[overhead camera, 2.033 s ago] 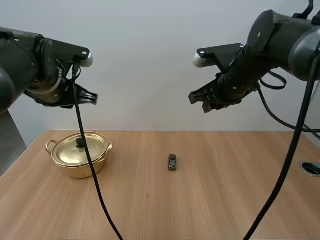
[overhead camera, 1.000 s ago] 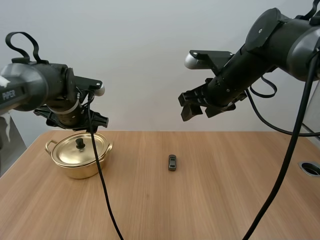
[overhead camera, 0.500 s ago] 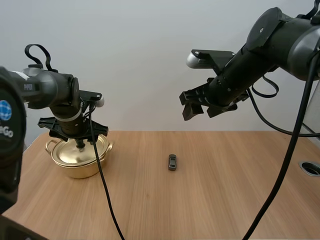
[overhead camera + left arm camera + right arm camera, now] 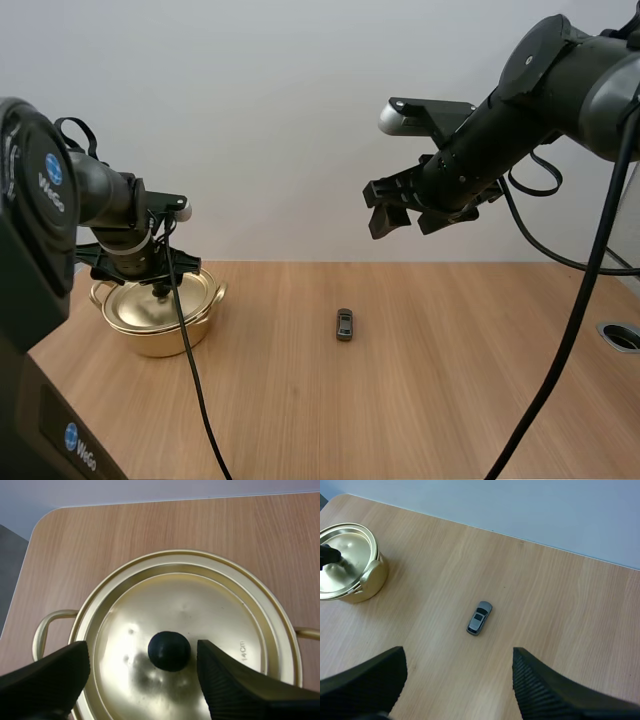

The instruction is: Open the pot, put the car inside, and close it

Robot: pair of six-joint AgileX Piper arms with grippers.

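L tool [image 4: 141,650] spread around lid knob [image 4: 169,651], R tool [image 4: 458,656] spread high over car [image 4: 479,618]

You have the left hand [image 4: 160,282] down at the middle of the lid [image 4: 128,306] on the gold pot [image 4: 150,338]. The small car [image 4: 344,324] lies on the surface [image 4: 420,400], well apart from the pot. Your right hand [image 4: 405,214] hangs high above the surface, its 2 fingers apart.

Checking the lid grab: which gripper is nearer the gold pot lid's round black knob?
Left. The left gripper straddles the round black knob; the right gripper hangs high, well away.
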